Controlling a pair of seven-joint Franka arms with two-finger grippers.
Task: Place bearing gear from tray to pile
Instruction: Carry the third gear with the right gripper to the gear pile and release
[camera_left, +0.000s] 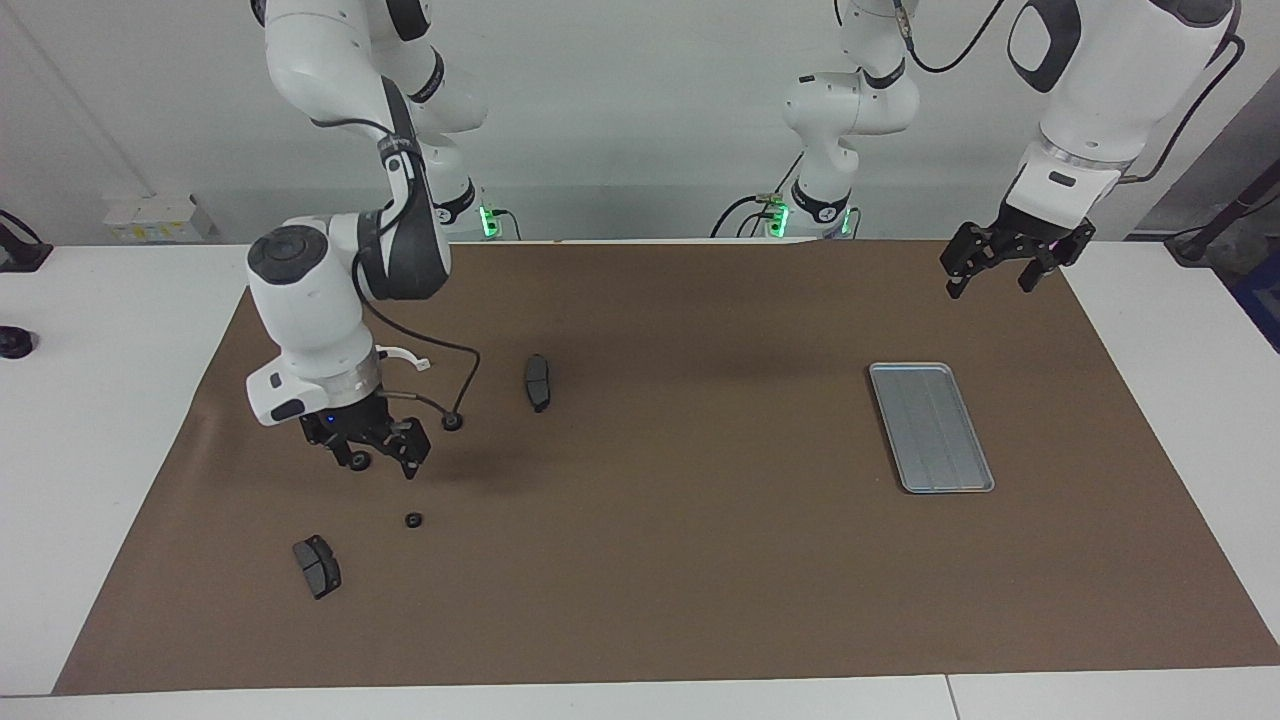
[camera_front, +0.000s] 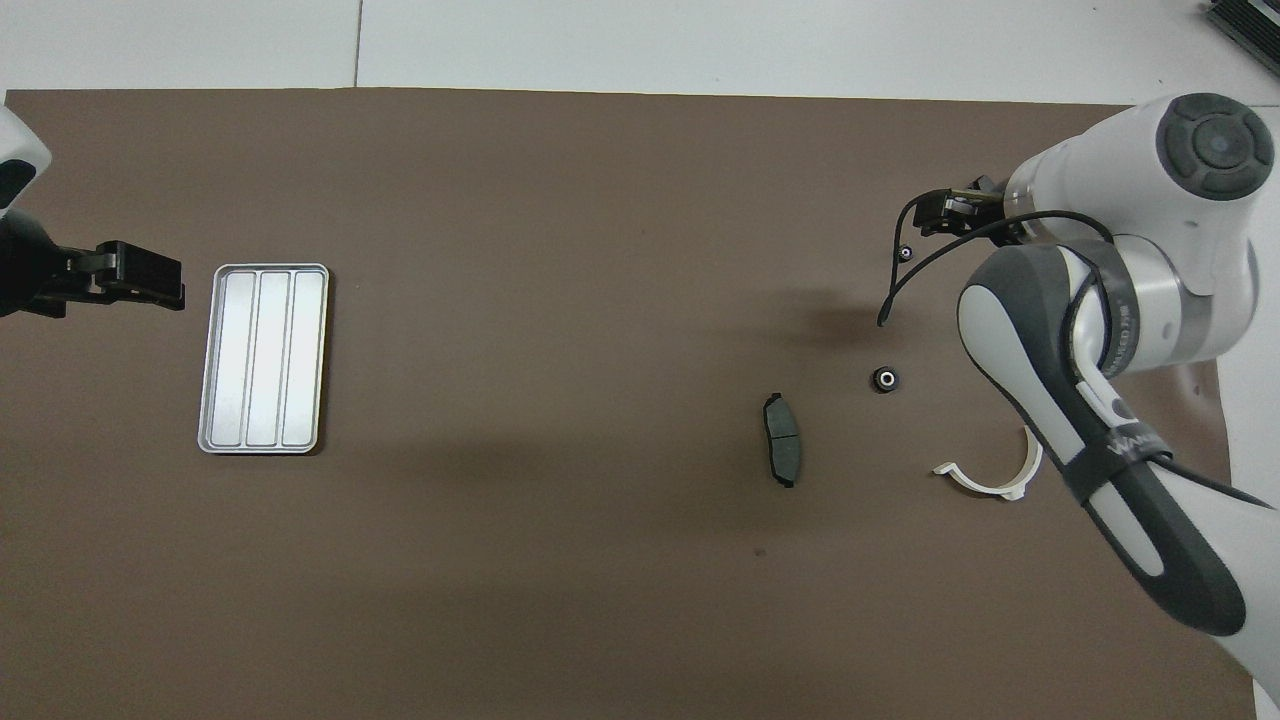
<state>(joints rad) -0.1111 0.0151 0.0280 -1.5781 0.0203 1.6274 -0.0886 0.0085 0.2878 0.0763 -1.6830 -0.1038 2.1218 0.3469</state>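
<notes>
The empty metal tray (camera_left: 931, 427) sits toward the left arm's end. At the right arm's end, the right gripper (camera_left: 382, 460) hangs with fingers spread, empty. At its five o'clock a small bearing gear (camera_left: 413, 520) lies on the mat: likely hard, dense, best pinched across its rim. The left gripper (camera_left: 993, 270) waits, open. The second gear (camera_left: 452, 421) hides its detail.

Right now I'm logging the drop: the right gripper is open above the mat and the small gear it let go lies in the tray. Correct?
Not quite. The right gripper is open above the mat, but the small gear lies on the brown mat beside a brake pad, not in the tray, which is empty. The facing view shows it.
</notes>
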